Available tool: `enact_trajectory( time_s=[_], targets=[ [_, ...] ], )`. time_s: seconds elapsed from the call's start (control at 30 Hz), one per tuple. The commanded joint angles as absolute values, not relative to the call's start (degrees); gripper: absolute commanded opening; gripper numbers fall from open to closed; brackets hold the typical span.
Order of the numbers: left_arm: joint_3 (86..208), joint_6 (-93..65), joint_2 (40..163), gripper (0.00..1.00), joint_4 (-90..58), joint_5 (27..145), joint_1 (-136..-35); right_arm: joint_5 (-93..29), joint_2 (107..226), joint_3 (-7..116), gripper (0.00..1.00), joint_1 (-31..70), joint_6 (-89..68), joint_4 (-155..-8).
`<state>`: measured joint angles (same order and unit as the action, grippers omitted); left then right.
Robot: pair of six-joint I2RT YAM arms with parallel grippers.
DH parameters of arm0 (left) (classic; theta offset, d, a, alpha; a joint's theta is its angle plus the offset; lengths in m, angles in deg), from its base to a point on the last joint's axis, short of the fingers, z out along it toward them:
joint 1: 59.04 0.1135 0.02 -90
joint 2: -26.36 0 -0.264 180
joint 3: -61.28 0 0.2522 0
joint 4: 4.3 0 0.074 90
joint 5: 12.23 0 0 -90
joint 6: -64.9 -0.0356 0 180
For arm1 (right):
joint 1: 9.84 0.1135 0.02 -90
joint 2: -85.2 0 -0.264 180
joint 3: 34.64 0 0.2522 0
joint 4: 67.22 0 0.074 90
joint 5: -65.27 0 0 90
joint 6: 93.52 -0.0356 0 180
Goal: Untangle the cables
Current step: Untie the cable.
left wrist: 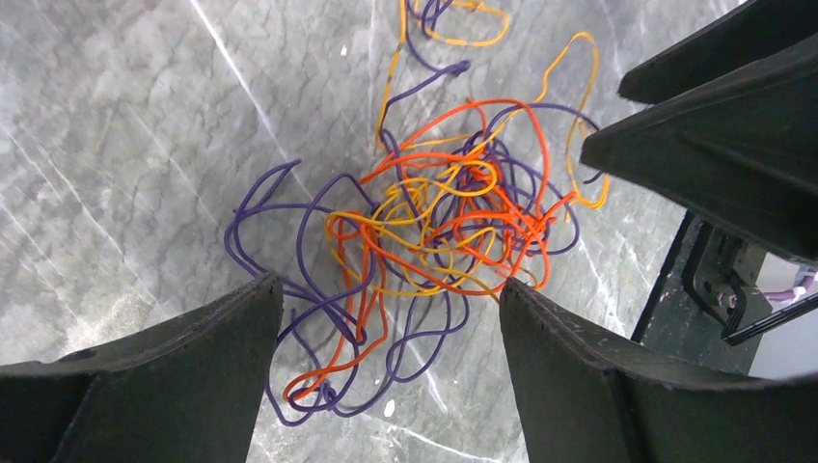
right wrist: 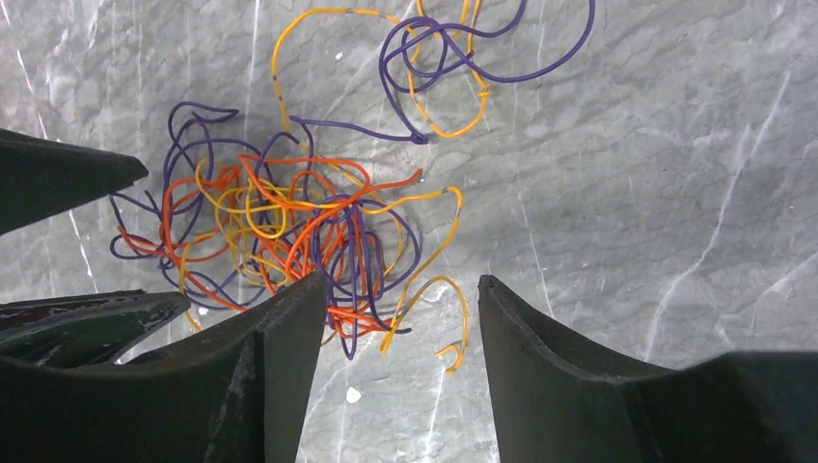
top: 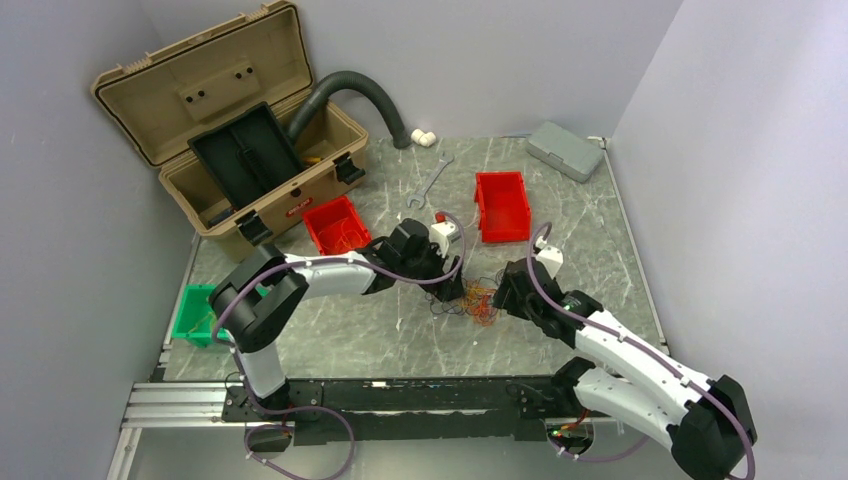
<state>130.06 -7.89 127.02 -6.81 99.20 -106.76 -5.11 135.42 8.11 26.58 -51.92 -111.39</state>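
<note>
Workspace seen from above and from both wrists, with positions given relative to the upright red bin. The cables lie on the marbled table just on the near side of that bin, toward the arm bases and slightly to its left. They form one knot of thin orange, yellow and purple strands. A looser loop of purple and yellow trails out from the knot across the tabletop. The left gripper reaches in from the bin's left and hangs over the knot. Its jaws are spread wide with strands lying between them, and nothing is pinched. The right gripper comes in from the bin's near right. Its jaws are also apart; one finger overlaps the knot's edge and a few yellow and purple ends lie in the gap, none of them clamped. Each wrist view shows the other arm's dark fingers at the edge of the frame, so the two grippers flank the knot closely. A wrench lies just left of the bin, slightly farther back. A second red bin sits farther left. An open tan toolbox and a grey hose stand well to the left and behind. A grey case rests to the right and behind, and a green bin lies far left and nearer.
</note>
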Motion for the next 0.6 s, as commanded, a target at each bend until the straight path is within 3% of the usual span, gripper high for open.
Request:
enact_trajectory(
  time_s=[0.0,0.13,0.2,0.27,0.57],
  targets=[
    [133.58,-9.0,128.27,0.84,-11.97,99.96,-106.89,-1.59,135.1,9.78,0.61,26.56,-51.47,-109.97],
    [132.72,-9.26,126.71,0.84,-11.51,99.35,-106.87,2.06,139.22,16.3,0.64,26.29,-49.99,-110.63],
    [132.12,-9.43,125.93,0.83,-10.95,99.32,-106.85,3.61,142.42,19.26,0.75,25.58,-49.94,-111.03],
    [131.64,-9.67,125.34,0.83,-10.59,99.3,-106.89,3.22,146.28,21.42,0.79,24.05,-49.21,-110.14],
    [127.89,-9.84,120.07,0.83,-8.31,94.8,-106.8,-7.2,159.31,25.15,0.75,17.37,-49.55,-100.66]
  ],
)
